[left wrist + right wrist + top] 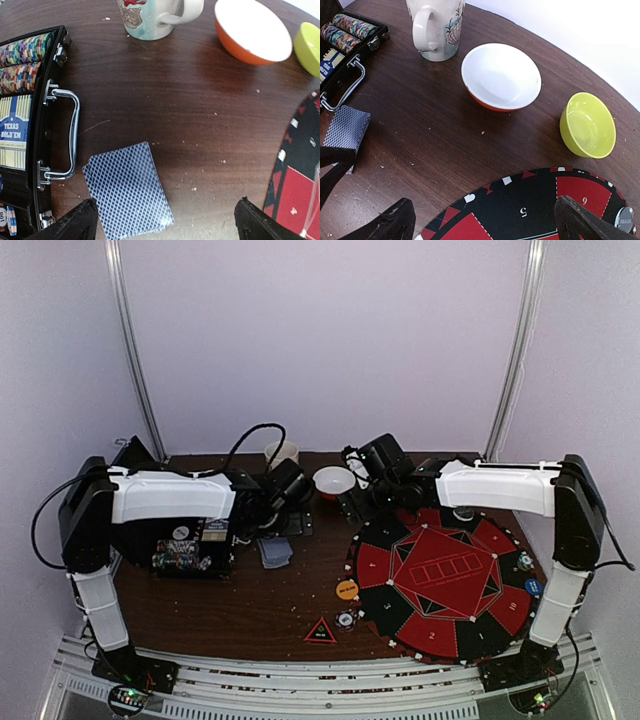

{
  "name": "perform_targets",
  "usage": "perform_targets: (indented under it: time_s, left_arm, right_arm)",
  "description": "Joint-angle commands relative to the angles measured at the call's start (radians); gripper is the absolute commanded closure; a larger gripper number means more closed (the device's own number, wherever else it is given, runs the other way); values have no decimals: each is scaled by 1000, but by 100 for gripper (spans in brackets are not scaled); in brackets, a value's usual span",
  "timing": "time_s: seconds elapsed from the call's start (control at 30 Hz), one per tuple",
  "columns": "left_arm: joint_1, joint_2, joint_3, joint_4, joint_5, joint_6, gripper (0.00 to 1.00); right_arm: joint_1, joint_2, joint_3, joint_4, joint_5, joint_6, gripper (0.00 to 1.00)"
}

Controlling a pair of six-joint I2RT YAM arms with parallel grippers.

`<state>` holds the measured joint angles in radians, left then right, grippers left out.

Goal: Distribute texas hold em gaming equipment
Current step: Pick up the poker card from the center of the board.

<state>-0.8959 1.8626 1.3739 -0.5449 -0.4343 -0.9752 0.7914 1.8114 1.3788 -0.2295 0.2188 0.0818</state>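
1. Left gripper [165,222]: jaws spread wide and holding nothing, hovering over the dark wooden table [200,115].
2. Deck of playing cards [127,192]: blue-checked backs up, lying flat on the table just beside the left gripper's finger [75,225] on the case side. The wrist view does not show whether the two touch.
3. Chip case [47,115]: black and open, with its metal handle facing the deck. Rows of multicoloured poker chips [25,47] stand on edge inside, next to a "Texas Hold'em" label.
4. Right gripper [485,222]: jaws also wide apart and gripping nothing, above the far rim of the game mat [530,210].
5. Game mat: round, red and black, with numbered seats, lying on the right half of the table.
6. Dealer button [624,218]: silver, on the mat's rim near seat 6.
7. Orange disc [346,589], black-and-white disc [345,619] and triangular marker [320,631], the marker black with a red edge. All three lie on bare table just off the mat's left edge, toward the near side.
8. Blue disc [533,587]: on the mat's right rim.
9. White bowl [501,75] with an orange outside, green bowl [587,124] and mug [437,27]: upright at the far side of the table, apart from one another. The white bowl stands between the other two.
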Motion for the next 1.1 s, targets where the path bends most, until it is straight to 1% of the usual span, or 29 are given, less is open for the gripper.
perform_targets:
  time_s: [0.0,0.13,0.33,0.43,0.6,0.73,0.87,1.07]
  left_arm:
    - [-23,122,163,-207,-132,-80,2]
    - [-37,219,268,-329,-176,-139,2]
    - [-37,259,273,-408,-249,-194,2]
    - [-37,266,267,-427,-251,-209,2]
    - [-37,265,231,-405,-229,-221,2]
    - [-37,235,174,-285,-174,-174,2]
    - [-29,212,141,-231,-161,-176,2]
    - [-7,219,125,-215,-130,-180,2]
  right_arm:
    - [-19,-57,-34,43,-31,-38,0]
    - [-41,-66,-57,62,-65,-27,0]
    - [-65,-89,-85,91,-104,-13,0]
    - [-71,-92,-93,96,-106,-13,0]
    - [-79,-97,-95,100,-115,-14,0]
    - [-81,-102,-96,101,-119,-14,0]
    - [-83,-104,-101,101,-118,-17,0]
    - [-84,-104,-100,102,-118,-22,0]
